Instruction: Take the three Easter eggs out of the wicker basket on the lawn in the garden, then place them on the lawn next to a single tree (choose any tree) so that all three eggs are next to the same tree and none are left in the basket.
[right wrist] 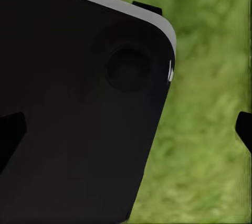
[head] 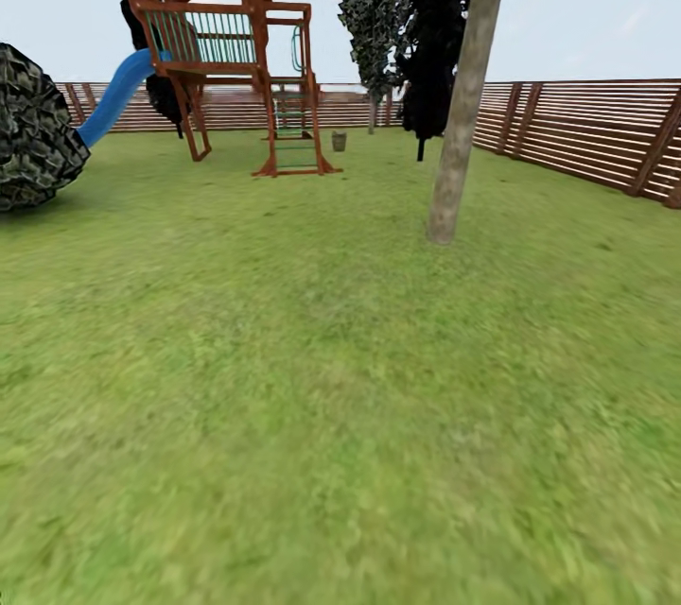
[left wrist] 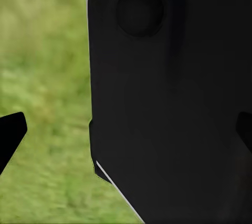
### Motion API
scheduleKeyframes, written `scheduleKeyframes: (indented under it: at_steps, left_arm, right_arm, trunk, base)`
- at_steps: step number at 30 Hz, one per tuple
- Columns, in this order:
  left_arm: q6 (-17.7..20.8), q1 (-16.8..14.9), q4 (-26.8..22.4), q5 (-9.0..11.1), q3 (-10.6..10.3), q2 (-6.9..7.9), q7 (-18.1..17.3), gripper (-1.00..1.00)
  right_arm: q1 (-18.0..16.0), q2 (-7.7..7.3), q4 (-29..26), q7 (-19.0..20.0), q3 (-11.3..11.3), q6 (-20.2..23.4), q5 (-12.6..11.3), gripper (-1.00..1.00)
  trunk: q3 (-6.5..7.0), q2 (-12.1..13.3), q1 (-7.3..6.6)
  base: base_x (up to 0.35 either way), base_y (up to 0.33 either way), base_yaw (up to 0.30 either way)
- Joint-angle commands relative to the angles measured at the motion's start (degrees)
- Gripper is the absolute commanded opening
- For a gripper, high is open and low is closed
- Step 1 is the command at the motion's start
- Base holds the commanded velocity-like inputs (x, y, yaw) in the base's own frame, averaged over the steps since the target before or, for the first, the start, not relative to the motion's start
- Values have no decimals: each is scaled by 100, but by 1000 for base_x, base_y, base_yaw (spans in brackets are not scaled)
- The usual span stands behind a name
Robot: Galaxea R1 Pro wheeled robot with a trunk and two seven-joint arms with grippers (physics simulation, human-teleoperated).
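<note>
Left wrist view: left gripper [left wrist: 126, 129] hangs over blurred grass, its two dark fingertips [left wrist: 10, 135] at opposite edges of the picture, spread wide, nothing between them except a large black body panel [left wrist: 173, 108] of the robot close behind. Right wrist view: right gripper [right wrist: 126, 129] likewise spread wide and empty, fingertips [right wrist: 244, 127] at either edge, a black panel with a pale rim [right wrist: 79, 114] behind it, grass beyond. Head view: one wide lawn [head: 312, 416]; one wicker basket [head: 339, 141], small and far off, standing on the grass just beside the foot of the wooden play frame [head: 236, 47]; its contents too small to tell. One pale straight-trunked tree [head: 463, 104] stands nearer, to the right of the basket and well apart from it. One dark thin-trunked tree [head: 427, 66] behind it. One blue slide [head: 113, 99] on the frame. One dark leafy bush [head: 33, 132] at left. Slatted brown fence [head: 577, 128] runs along the back and right.
</note>
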Motion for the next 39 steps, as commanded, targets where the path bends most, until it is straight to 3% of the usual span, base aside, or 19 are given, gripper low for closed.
scheduleKeyframes:
  at_steps: [1,7,39]
  left_arm:
    - [-7,4,-9,5,6,0,-6,100]
    - [-7,4,-9,5,4,0,-6,100]
    - [-7,4,-9,5,6,0,-6,100]
  right_arm:
    - [-3,-2,4,1,44,-15,3,100]
    - [-1,-6,1,1,39,-14,-5,100]
    - [-3,5,-21,1,27,-18,-7,100]
  trunk:
    - [-4,-2,4]
    - [-4,-2,4]
    - [-4,-2,4]
  base:
    - [342,0,232]
    - [342,0,143]
    - [342,0,2]
